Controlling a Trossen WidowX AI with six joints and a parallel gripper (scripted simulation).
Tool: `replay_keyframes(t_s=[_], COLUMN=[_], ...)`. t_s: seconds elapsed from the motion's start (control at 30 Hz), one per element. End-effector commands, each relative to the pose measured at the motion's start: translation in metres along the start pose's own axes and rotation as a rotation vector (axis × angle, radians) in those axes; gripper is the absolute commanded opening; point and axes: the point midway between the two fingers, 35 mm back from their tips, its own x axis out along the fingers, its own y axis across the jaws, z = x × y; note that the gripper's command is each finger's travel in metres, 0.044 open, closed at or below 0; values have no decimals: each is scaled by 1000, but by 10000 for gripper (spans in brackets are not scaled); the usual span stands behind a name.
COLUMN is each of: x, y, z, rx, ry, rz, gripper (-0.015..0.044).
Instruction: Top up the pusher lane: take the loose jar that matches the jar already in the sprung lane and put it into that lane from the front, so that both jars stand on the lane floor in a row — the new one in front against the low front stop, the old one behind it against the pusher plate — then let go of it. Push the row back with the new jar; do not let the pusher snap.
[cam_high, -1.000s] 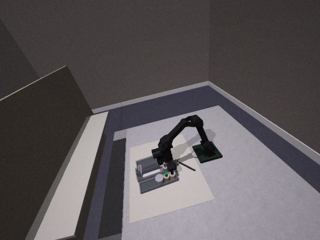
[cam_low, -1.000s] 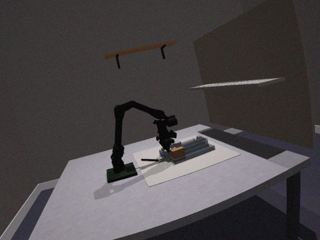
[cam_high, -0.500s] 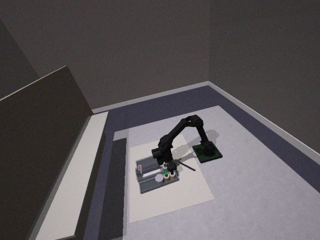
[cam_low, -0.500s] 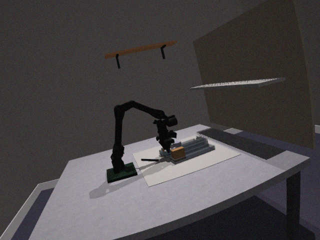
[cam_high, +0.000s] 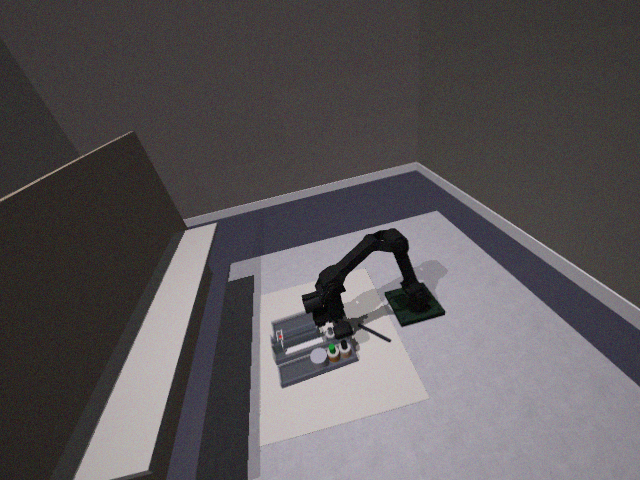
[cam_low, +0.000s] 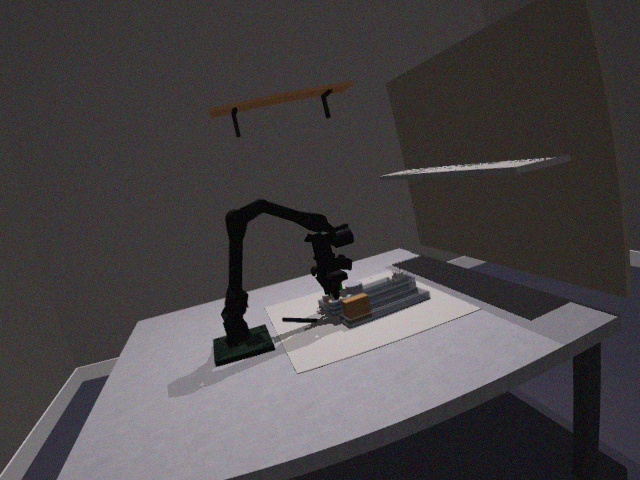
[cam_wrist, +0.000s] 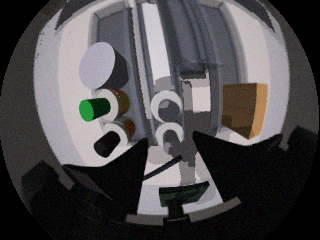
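Gripper (cam_wrist: 175, 143) open, holding nothing, dark fingers spread at the bottom of the wrist frame. Two white-lidded jars in a row in the lane (cam_wrist: 175, 40), mid-frame: new jar (cam_wrist: 171, 138) lower, just between the fingertips near the front stop; old jar (cam_wrist: 166, 106) right above it, plate (cam_wrist: 196, 95) behind it, farther up the lane. Probably small, rigid, light, smooth-sided, so likely slippery and easily tipped; best taken low on the body across its width, not by the lid. Spring load behind the row likely to shove it forward. Other jars (cam_wrist: 106, 108) at left, orange box (cam_wrist: 244, 108) at right.
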Motion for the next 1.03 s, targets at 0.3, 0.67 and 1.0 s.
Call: replay_keyframes(t_s=[0.3, 0.67, 1.0], x=[-3, -1, -52], y=[0, 0, 0], z=[-36, -75, -67], rx=[-1, -1, -1], ry=[10, 13, 13], rz=[-1, -1, 0], gripper=[279, 279, 279])
